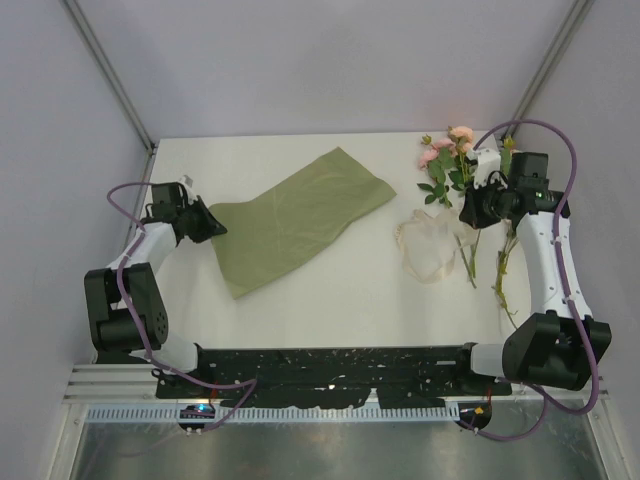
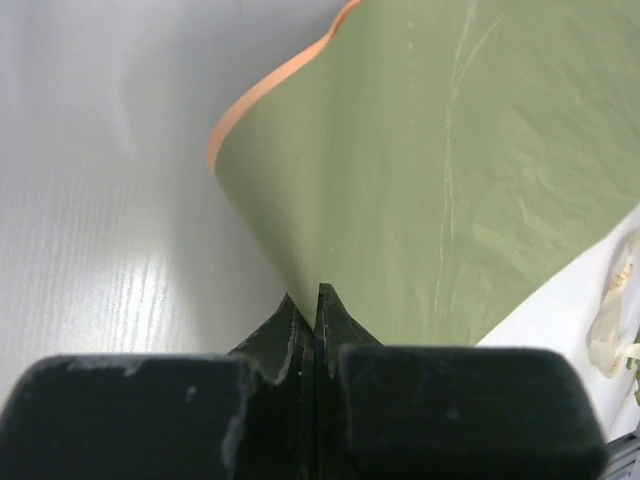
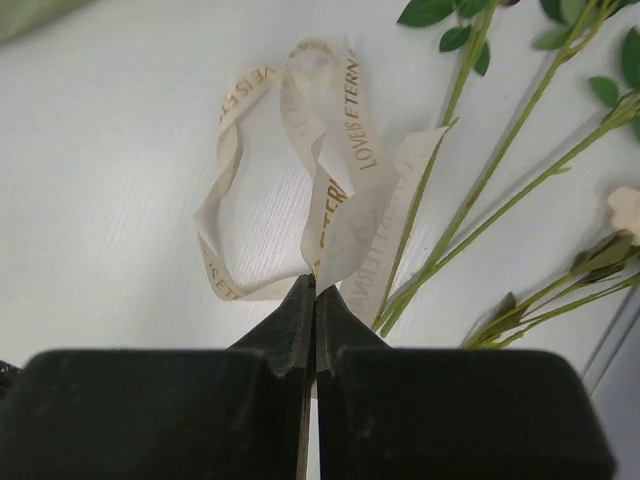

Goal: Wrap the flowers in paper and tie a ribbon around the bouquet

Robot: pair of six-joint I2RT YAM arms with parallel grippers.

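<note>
Paper (image 1: 300,215) is lying slantwise across the middle of the counter (image 1: 350,300) in the overhead view, with the left pincer (image 1: 215,228) meeting its upper-left corner. The flowers (image 1: 447,165) are lying loose at the far right, well apart from the sheet, and the ribbon (image 1: 428,245) is sprawling just beside their stems, by the right pincer (image 1: 467,213). From the left wrist, the jaws are pressing fully together on the sheet's corner, which is curling upward. From the right wrist, the jaws are sitting tight together, seemingly pinching a loop of ribbon beside the stems. Spreading the sheet flat is probably the job in hand, calling for a low, gentle pull to avoid tearing, and for lifting the ribbon aside without snagging leaves.
</note>
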